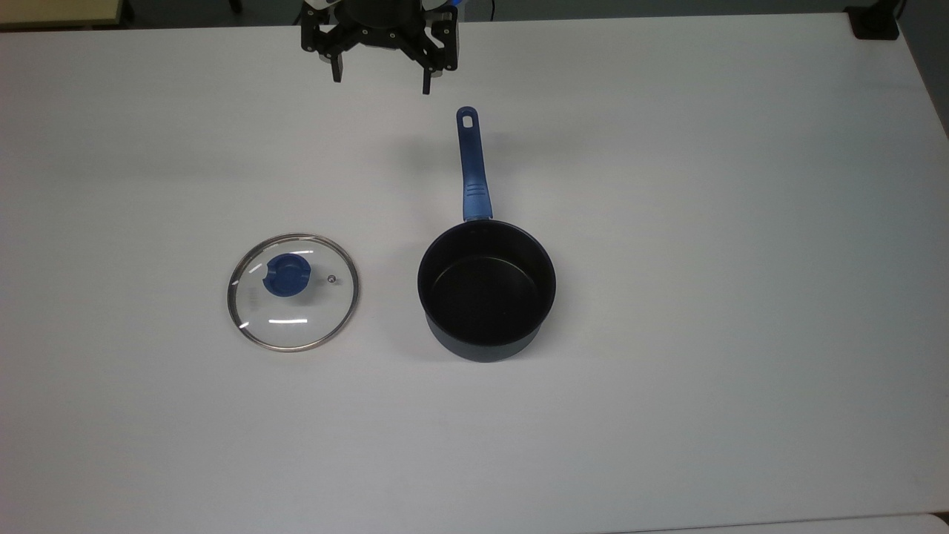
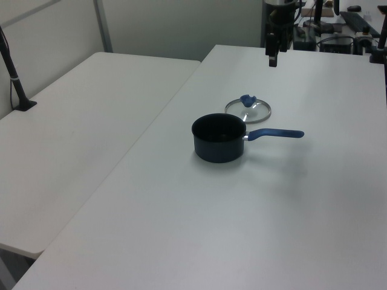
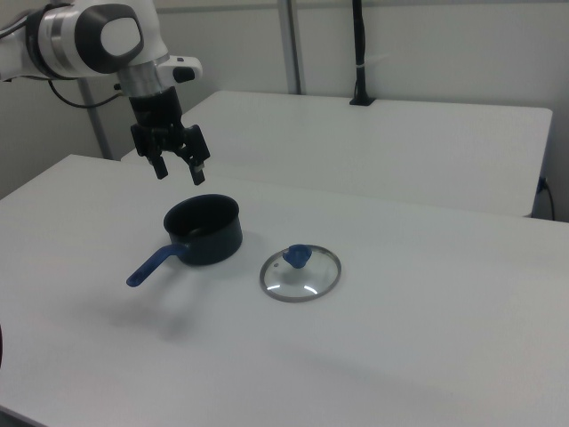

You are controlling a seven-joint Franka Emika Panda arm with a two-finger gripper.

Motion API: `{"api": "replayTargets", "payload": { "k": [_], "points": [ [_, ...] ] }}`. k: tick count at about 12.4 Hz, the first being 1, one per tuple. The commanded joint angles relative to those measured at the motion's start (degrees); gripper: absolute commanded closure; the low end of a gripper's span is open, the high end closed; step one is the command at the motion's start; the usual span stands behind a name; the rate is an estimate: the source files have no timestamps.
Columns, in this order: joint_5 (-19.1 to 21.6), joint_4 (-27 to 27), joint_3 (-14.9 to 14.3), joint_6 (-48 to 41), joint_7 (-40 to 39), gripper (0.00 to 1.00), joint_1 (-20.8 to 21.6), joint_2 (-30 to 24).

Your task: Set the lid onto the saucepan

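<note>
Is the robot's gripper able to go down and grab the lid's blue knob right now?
Probably yes. The gripper is open and hangs above the table, and the lid lies flat beside the saucepan, its knob up and uncovered.

The top view looks straight down on the worktop (image 1: 667, 408) from high up. The left view and the right view look down at a slant from opposite sides, farther back; all three share the saucepan (image 1: 486, 289) and lid (image 1: 293, 291)
</note>
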Motion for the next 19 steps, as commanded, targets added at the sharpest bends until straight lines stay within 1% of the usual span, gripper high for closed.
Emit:
{"api": "replayTargets", "payload": {
  "k": [1,9,14,18,19],
  "points": [
    [-1.03,-1.13,-0.94,1.42,-0.55,0.0,1.1,-0.52],
    [-0.94,-1.04,-0.94,1.77,-1.6,0.0,0.66,-0.44],
    [-0.15,-0.78,-0.94,8.96,-2.04,0.0,0.93,2.37],
    [-0.15,-0.52,-0.67,14.68,-1.78,0.0,1.45,7.72],
    [0.02,1.75,-0.59,16.09,-1.61,0.0,2.06,10.09]
  ]
}}
